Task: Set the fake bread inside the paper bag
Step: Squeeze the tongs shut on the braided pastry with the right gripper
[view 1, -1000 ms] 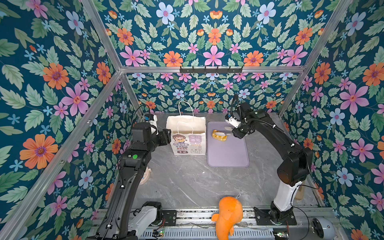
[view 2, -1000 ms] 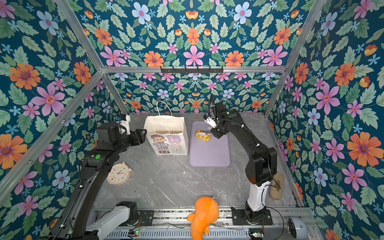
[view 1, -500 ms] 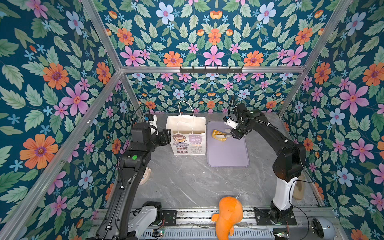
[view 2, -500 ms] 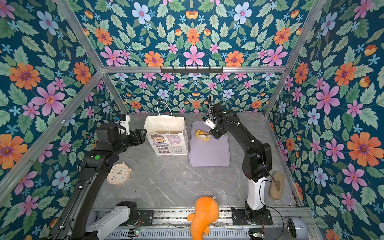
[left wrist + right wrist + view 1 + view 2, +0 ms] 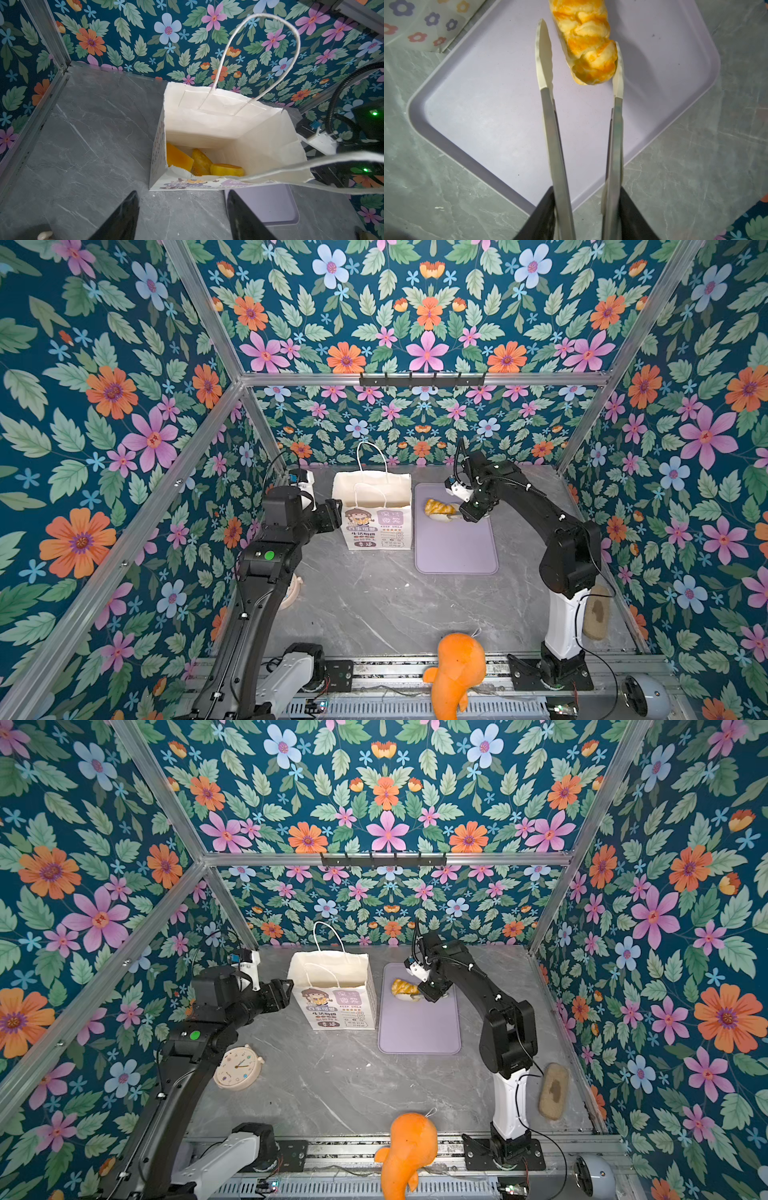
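Observation:
A glazed braided roll of fake bread point(image 5: 438, 508) point(image 5: 405, 989) point(image 5: 587, 47) lies at the far end of a purple tray point(image 5: 455, 547) point(image 5: 488, 104). My right gripper point(image 5: 478, 506) point(image 5: 432, 990) point(image 5: 588, 209) is shut on metal tongs point(image 5: 556, 135). The tongs' cream tips straddle the roll's near end: one tip touches it, the other stands slightly off. The white paper bag point(image 5: 376, 506) point(image 5: 332, 986) point(image 5: 228, 124) stands upright left of the tray. Three fake breads point(image 5: 200, 161) lie inside it. My left gripper point(image 5: 332, 512) point(image 5: 181, 193) is open and empty beside the bag.
An orange plush toy point(image 5: 457, 668) sits at the front edge. A round cream clock point(image 5: 237, 1068) lies by the left arm's base. A tan oblong pad point(image 5: 552, 1090) lies at the right wall. Floral walls close in three sides.
My right arm has shifted slightly leftward, bringing the tongs around the roll's end. The roll has turned on the tray; the bag and my left arm have stayed put.

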`<state>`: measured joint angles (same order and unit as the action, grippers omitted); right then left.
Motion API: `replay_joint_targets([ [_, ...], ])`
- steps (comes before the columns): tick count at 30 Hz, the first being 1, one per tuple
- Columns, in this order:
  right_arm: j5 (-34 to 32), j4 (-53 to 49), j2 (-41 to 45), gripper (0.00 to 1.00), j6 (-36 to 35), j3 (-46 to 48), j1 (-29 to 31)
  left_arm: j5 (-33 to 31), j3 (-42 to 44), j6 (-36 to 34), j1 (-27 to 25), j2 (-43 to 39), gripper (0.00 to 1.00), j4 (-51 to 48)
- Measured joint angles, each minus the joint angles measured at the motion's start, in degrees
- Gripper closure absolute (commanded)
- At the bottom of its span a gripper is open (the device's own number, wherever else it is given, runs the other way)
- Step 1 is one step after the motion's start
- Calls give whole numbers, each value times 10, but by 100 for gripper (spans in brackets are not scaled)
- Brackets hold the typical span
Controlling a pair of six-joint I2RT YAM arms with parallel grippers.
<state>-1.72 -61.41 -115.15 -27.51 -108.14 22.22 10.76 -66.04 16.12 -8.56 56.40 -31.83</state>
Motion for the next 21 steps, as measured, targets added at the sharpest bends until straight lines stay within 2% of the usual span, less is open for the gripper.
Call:
replay_joint_targets([
  [21,11,-6,10,69,4,-6,1,2,-5,0,0,5,32,-1],
])
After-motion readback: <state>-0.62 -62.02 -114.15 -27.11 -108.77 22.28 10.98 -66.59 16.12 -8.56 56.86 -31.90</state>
